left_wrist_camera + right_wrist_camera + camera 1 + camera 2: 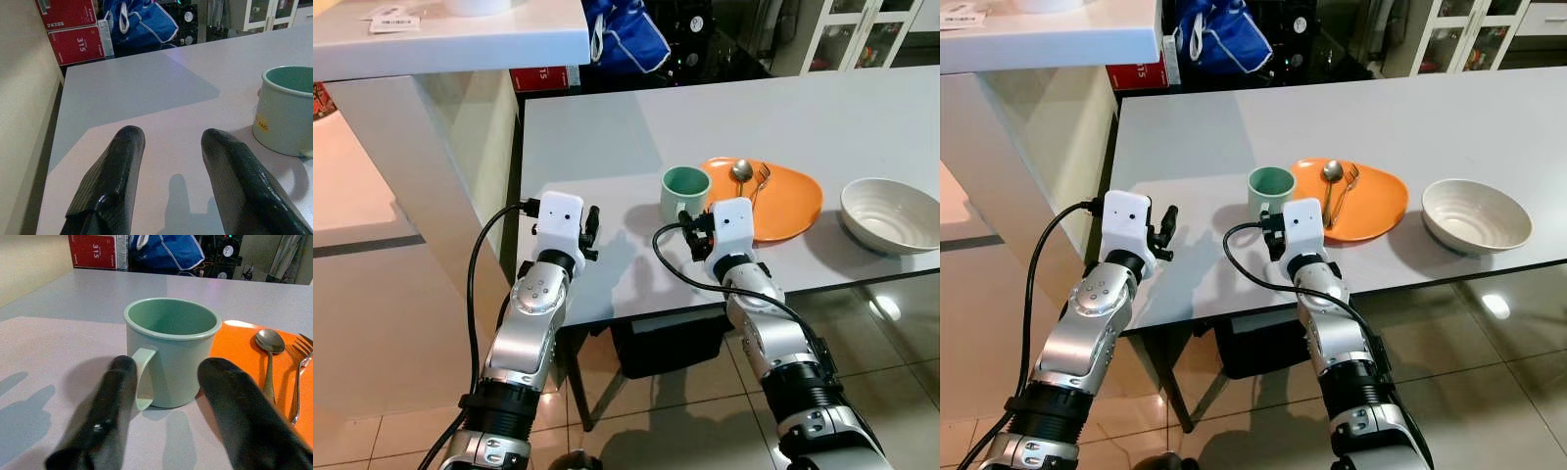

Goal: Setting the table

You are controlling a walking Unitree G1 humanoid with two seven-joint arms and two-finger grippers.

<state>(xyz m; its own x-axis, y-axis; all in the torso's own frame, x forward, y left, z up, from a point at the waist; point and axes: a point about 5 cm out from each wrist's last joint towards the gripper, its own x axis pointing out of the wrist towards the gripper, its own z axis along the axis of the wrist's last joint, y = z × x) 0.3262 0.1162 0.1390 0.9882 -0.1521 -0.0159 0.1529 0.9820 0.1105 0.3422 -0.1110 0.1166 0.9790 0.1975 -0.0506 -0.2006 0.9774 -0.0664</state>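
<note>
Right tool (164, 396) open in front of mug (171, 350)

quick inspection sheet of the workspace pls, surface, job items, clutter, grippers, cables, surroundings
surface: grey table, mostly bare
job's things: green mug beside orange plate; spoon and fork on plate; white bowl apart
clutter: nothing seen
grippers: left gripper open over bare table; right gripper open, facing mug handle
cables: black cable on each arm
surroundings: blue bag, red boxes, white counter

Green mug (685, 191) beside orange plate (785, 206) — spoon (742, 174), fork (761, 180) on it.
</note>
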